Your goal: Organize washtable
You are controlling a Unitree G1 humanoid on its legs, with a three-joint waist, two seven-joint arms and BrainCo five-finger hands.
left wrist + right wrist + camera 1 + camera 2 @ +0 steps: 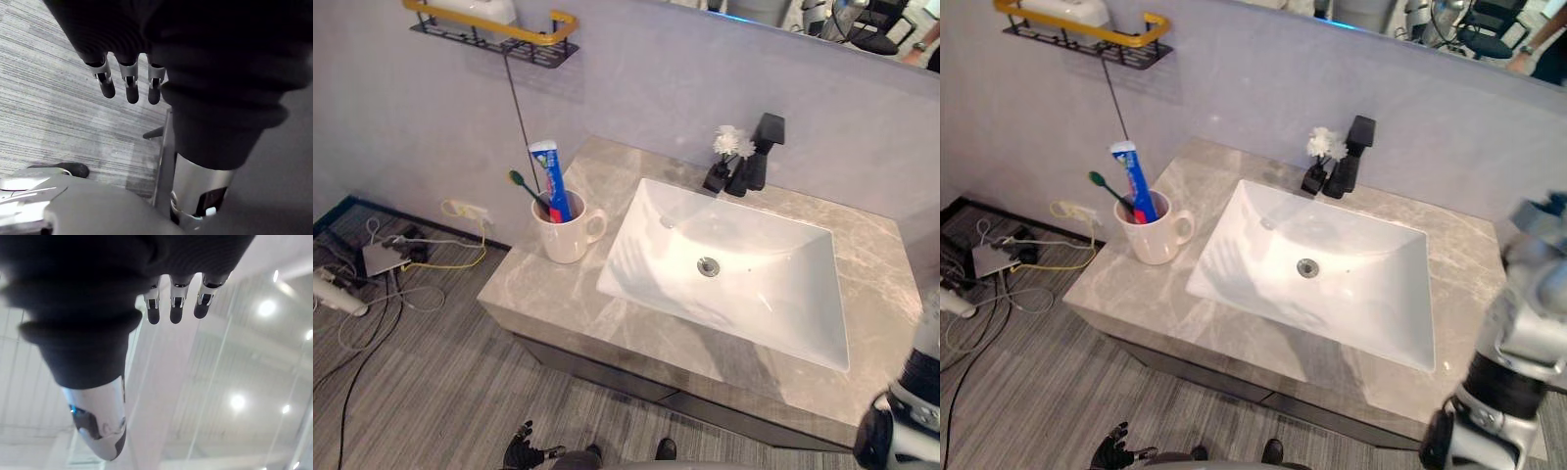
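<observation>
L robot hand (128, 83): fingers straight and loose, holding nothing. It hangs low over the floor (44, 107), below the front edge of the desk (558, 299). R robot hand (176, 303): also slack and empty, pointing up at the ceiling (234, 357), by the desk's near right corner.

Outward from L hand: mug (566, 240) is up and fwd of it, on the desk well apart from both hands. Toothpaste (550, 176) and toothbrush (522, 184) stand upright in it. Sink (754, 284) lies between the mug and the R hand. Farthest from both hands, at the back wall, are the faucet (762, 147) and a small flower vase (729, 147) just beside it. Wall shelf (499, 34) is high above the mug.

Brush + paste are already in the mug, so prob little left to do, though can't be sure.

Risks:
- L hand coming up from under the edge could clip the desk front. Needs to swing out first.
- Tall tube makes the mug top-heavy. A side bump from straight fingers could tip it, maybe into the sink.
- R hand dropping from its raised pose could hit the desk corner.
- A reach twd the faucet could knock the vase; it's light and has little room around it.
</observation>
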